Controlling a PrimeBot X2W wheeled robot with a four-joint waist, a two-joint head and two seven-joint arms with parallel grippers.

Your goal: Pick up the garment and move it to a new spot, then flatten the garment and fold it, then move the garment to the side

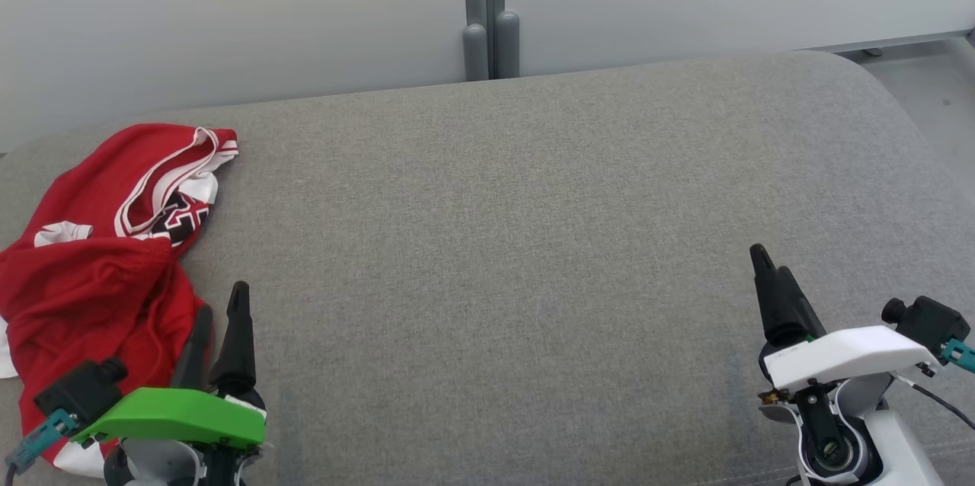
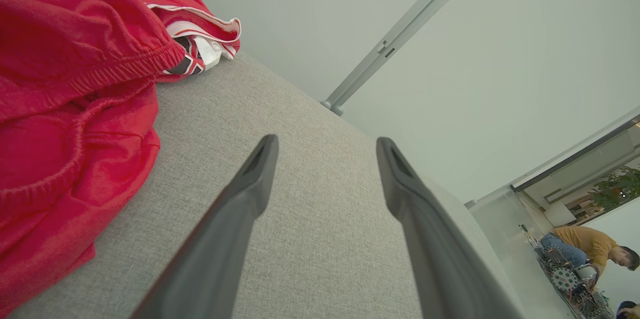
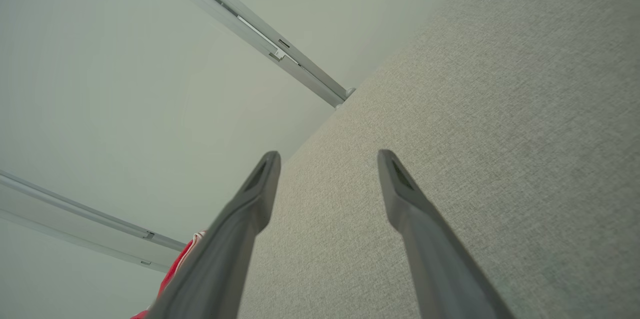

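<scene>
Green-shelled left gripper [image 1: 222, 300], fingers apart, just beside crumpled red-and-white fabric garment [image 1: 91, 273]; white-shelled right gripper [image 1: 771, 262] apart too, well off it. Likely soft, light, floppy: pinch elastic hem [image 2: 125, 65].

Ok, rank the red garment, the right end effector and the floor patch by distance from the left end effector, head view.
1. Red garment, just left of the left end effector.
2. Right end effector, lower right.
3. Floor patch, far right corner, beyond the grey surface.

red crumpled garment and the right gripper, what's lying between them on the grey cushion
Only bare grey fabric cushion and the open left gripper beside the crumpled red garment, as the head view shows.
</scene>
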